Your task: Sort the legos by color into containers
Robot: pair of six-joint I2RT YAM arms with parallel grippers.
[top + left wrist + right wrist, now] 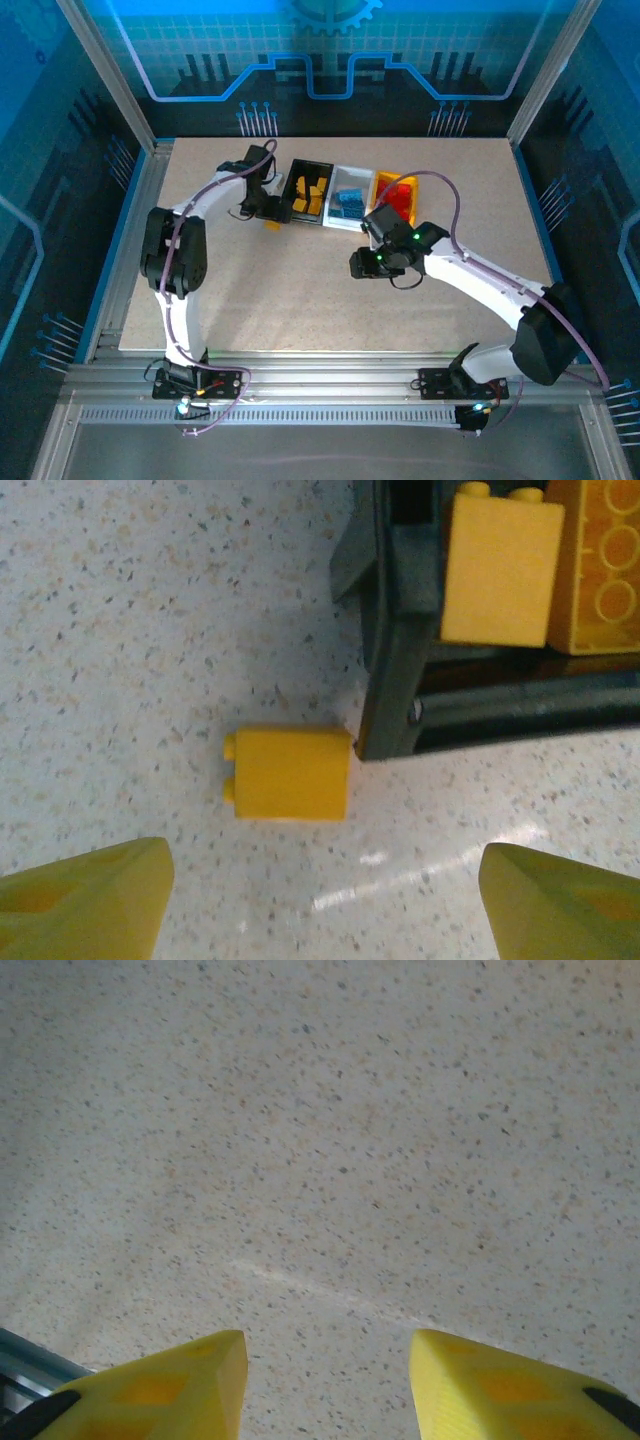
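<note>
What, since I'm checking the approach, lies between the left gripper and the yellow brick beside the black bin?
Nothing: in the left wrist view, only bare table separates the left gripper from the yellow brick.

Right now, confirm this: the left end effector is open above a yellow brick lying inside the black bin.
Wrong: the yellow brick lies on the table just outside the black bin, as the left wrist view shows. The left end effector is open above it.
</note>
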